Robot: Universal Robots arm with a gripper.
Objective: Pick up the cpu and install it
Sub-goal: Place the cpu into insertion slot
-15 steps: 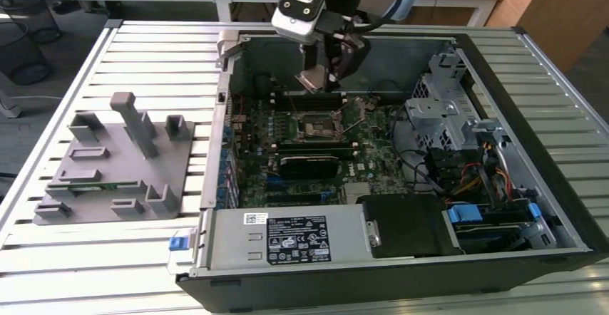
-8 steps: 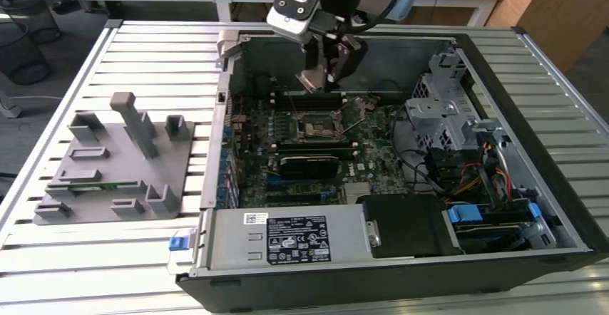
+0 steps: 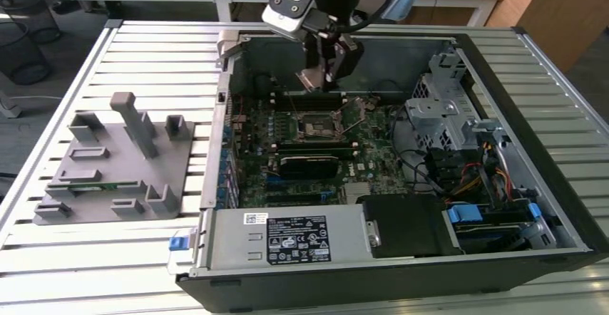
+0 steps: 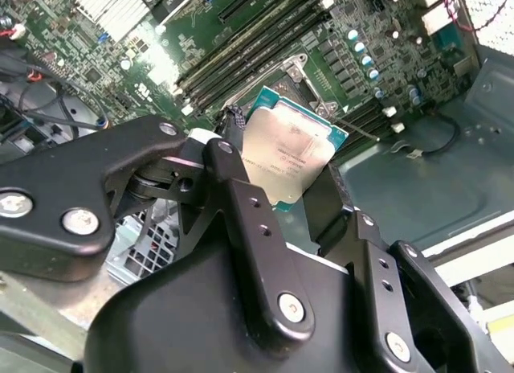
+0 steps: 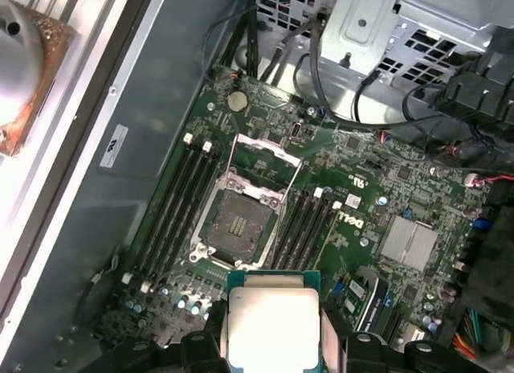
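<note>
Gripper (image 3: 321, 80): in the upper centre of the exterior view, hanging inside the open computer case (image 3: 561, 212). Its two black fingers (image 4: 241, 212) are closed partway onto the cpu (image 4: 285, 156), one on each of two opposite edges. The silver lid faces the camera in both wrist views.

Cpu: held clear of the board, touching nothing but the fingers. In the first wrist view it (image 5: 273, 329) sits just beside the socket (image 5: 238, 226), apart from it. In the exterior view it hangs above the board, slightly higher in the frame than the socket (image 3: 319, 125).

Socket: metal cover frame (image 5: 265, 157) tilted up, dark contact field exposed. Rows of memory slots (image 5: 173, 204) flank it on both sides.

Motherboard (image 3: 314, 155): lies flat on the case floor. A metal drive cage (image 3: 438, 108) stands toward the exterior view's right.

Surroundings: the case rests on a slatted metal table (image 3: 133, 51). A grey holder block (image 3: 114, 165) sits at the exterior view's left, close beside the case, with a green memory stick (image 3: 90, 184) lying in it.
</note>
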